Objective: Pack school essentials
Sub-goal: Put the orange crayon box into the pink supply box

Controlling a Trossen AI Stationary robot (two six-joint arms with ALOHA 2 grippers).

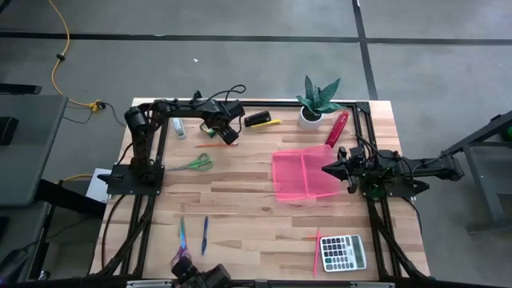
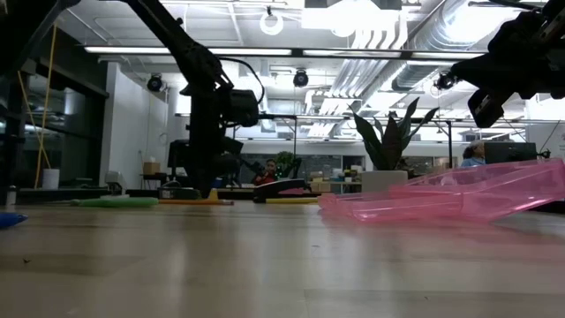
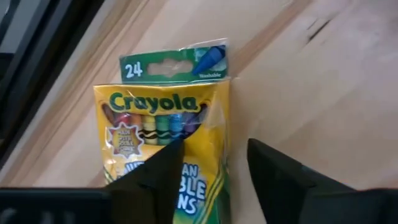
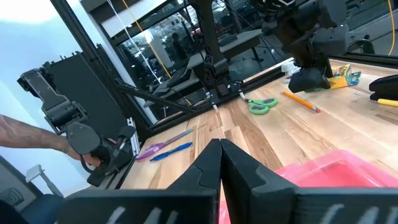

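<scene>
Desk inventory, as we log it:

- Yellow-green cardboard Crayola crayon box (image 3: pixel 165 124): flat on the wood nr the far edge, left of centre. Left gripper (image 3: pixel 214 177) sits right over it, fingers set narrowly apart, one dark finger (image 3: pixel 158 180) over the box front, the other on bare wood beside it; not gripping.
- Green-handled scissors (image 1: pixel 196 164): flat, left side, nearer than the crayon box.
- Thin orange pencil (image 1: pixel 214 144): lying btwn the crayon box and the green scissors.
- Purple-handled scissors (image 1: pixel 182 234) and blue pen (image 1: pixel 205 234): side by side nr the near edge, left part.
- Thin red pencil (image 1: pixel 318 252): nr the near-right corner, just beside a grey-white calculator (image 1: pixel 342 253).
- Translucent pink plastic two-compartment tray (image 1: pixel 304 175): right of centre; we see nothing in it.
- Right gripper (image 1: pixel 328 169): at the tray's right edge, above it; fingers closed together, holding nothing.
- Potted green plant in white pot (image 1: pixel 317 102): far edge, right part. Red marker-like item (image 1: pixel 337 128) just beside it; black-and-yellow item (image 1: pixel 261 121) to its left.
- Light wooden desk (image 1: pixel 256 216).
</scene>
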